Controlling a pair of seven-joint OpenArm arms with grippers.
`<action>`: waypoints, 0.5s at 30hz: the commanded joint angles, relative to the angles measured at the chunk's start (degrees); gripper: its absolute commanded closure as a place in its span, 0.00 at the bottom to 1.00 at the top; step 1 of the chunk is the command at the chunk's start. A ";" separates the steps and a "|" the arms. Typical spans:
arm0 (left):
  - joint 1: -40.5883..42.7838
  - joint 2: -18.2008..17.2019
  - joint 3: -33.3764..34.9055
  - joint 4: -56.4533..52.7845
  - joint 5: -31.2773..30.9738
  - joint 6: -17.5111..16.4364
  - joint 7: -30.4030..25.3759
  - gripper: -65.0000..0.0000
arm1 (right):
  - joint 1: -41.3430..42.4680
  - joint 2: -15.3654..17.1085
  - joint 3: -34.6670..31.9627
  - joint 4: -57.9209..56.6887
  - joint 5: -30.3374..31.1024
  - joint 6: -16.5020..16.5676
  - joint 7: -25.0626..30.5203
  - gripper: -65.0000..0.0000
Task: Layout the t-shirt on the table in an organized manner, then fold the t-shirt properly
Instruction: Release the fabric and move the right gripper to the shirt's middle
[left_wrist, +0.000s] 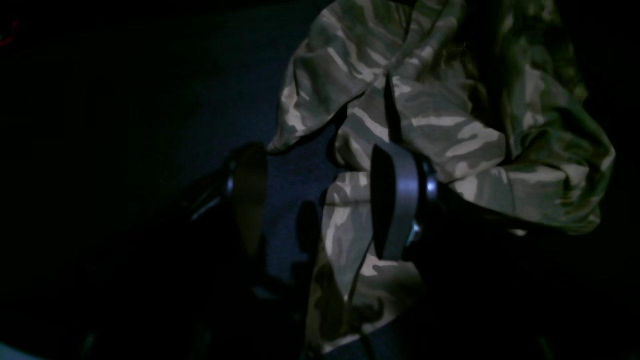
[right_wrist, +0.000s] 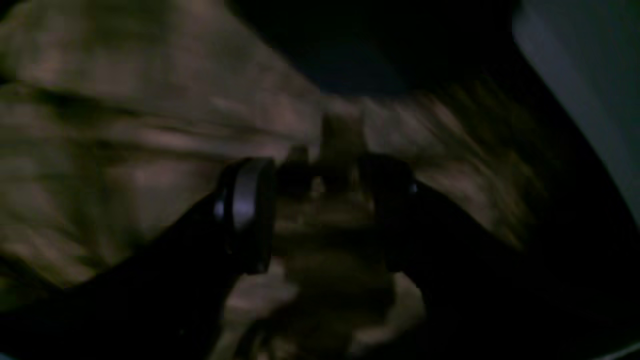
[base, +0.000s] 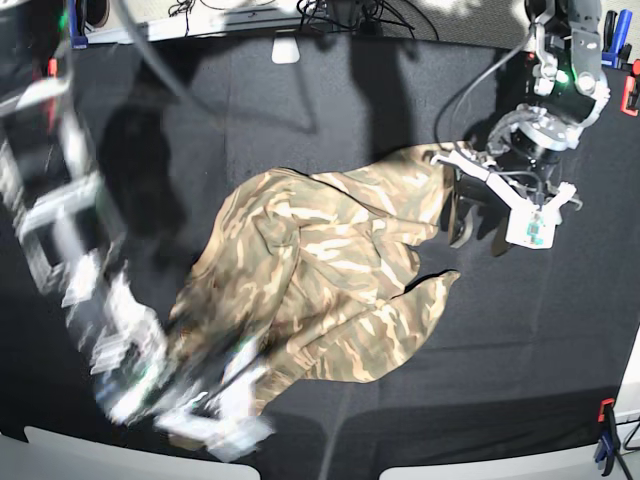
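The camouflage t-shirt (base: 330, 280) lies crumpled in the middle of the black table (base: 520, 350). My left gripper (base: 478, 235) hovers over the shirt's far right edge. In the left wrist view its fingers (left_wrist: 395, 200) stand apart, open, with a fold of the t-shirt (left_wrist: 440, 115) and dark cloth below them. My right arm (base: 150, 370) is a motion blur at the shirt's near left corner. In the blurred right wrist view the right gripper (right_wrist: 320, 215) has its jaws apart just above bunched t-shirt fabric (right_wrist: 125, 125); I see no grip on it.
A red clamp (base: 630, 95) sits at the table's right edge and a blue one (base: 605, 440) at the near right corner. Another blue clamp (base: 78, 35), a white block (base: 286, 48) and cables (base: 340, 15) line the back edge.
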 joint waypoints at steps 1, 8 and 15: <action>-0.35 -0.28 -0.04 1.11 -0.28 0.09 -1.40 0.52 | 0.37 0.39 0.68 4.66 -0.13 0.22 0.33 0.54; -0.33 -0.28 -0.04 1.11 -0.28 0.09 -1.38 0.52 | -13.97 0.39 0.66 32.87 -6.25 -0.02 -9.22 0.54; -0.35 -0.28 -0.04 1.11 -0.31 0.09 -1.40 0.52 | -28.17 0.59 0.66 52.78 -14.45 -0.02 -15.34 0.54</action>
